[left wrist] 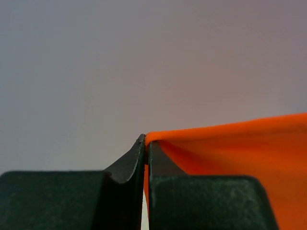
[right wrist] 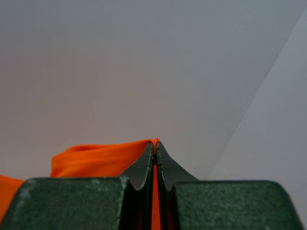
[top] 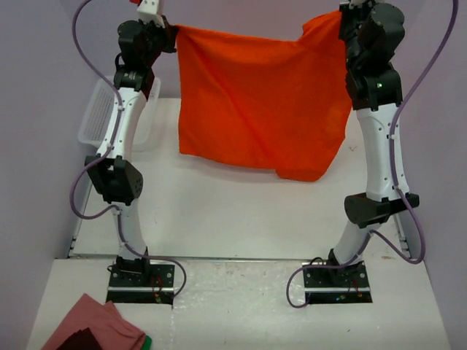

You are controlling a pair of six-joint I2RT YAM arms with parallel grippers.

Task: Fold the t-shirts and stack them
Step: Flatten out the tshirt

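Observation:
A bright orange-red t-shirt (top: 259, 102) hangs in the air between my two raised arms, its lower edge loose above the white table (top: 241, 211). My left gripper (top: 172, 29) is shut on the shirt's upper left corner. In the left wrist view the gripper (left wrist: 145, 140) pinches the cloth (left wrist: 240, 153), which runs off to the right. My right gripper (top: 341, 16) is shut on the upper right corner. In the right wrist view the gripper (right wrist: 155, 142) pinches the fabric (right wrist: 96, 160), which runs off to the left.
A clear plastic bin (top: 98, 113) stands at the table's left edge, behind the left arm. A dusty pink cloth (top: 95, 328) lies on the near surface at the bottom left, in front of the arm bases.

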